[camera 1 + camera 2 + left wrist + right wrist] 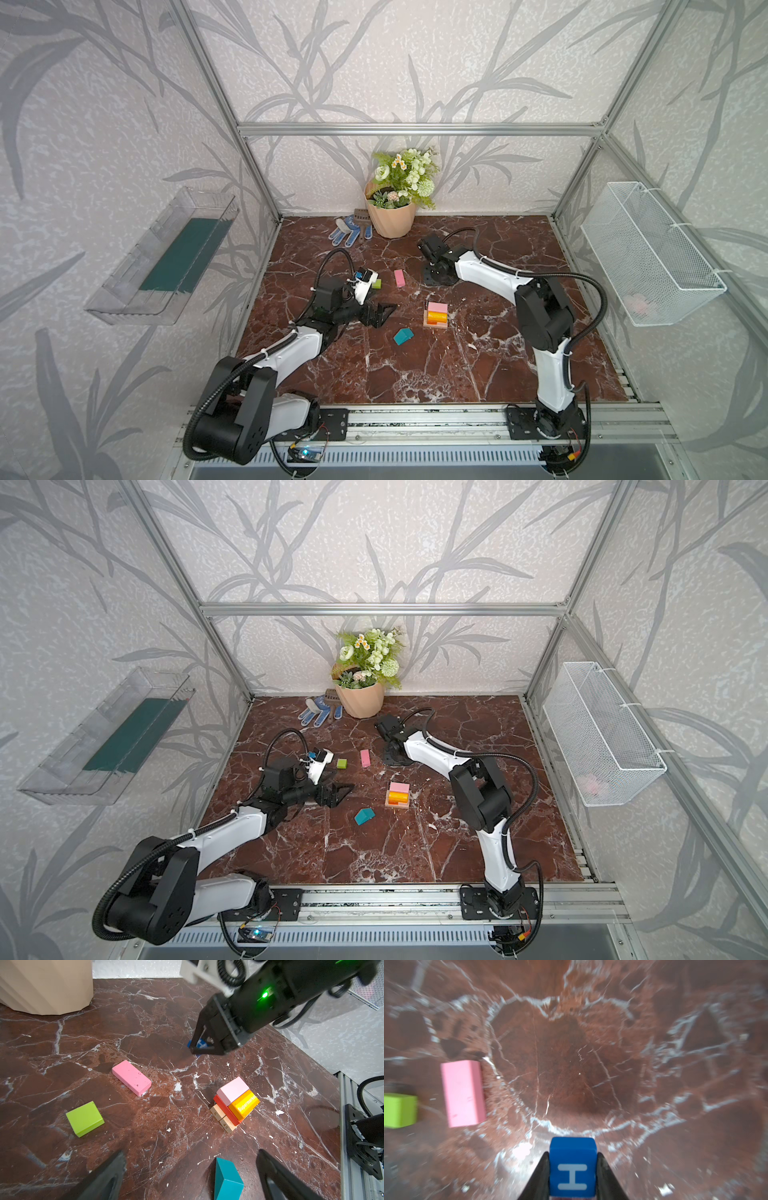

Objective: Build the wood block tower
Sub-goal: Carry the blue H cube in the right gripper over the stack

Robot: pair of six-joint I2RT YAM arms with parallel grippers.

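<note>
Red-brown marble tabletop (415,374) inside a wallpapered cell: the right gripper (573,1157) is clamped on the blue "H" cube (572,1176), one finger on each side face, toward the back of the table and well apart from the tower (436,314). The cube has left the marble.

The tower stands mid-table, tan blocks at the base, a red layer above, orange and pale pink uppermost. A pink block (399,278), a green cube (341,763) and the teal piece (403,336) lie loose on the marble. The left gripper (382,312) hangs spread wide and empty, the teal piece just ahead of it.

The step in hand looks to be the pick-up of the blue cube. The next move would call for a carry across to the tower and a level set-down on its top without nudging the layers below.
</note>
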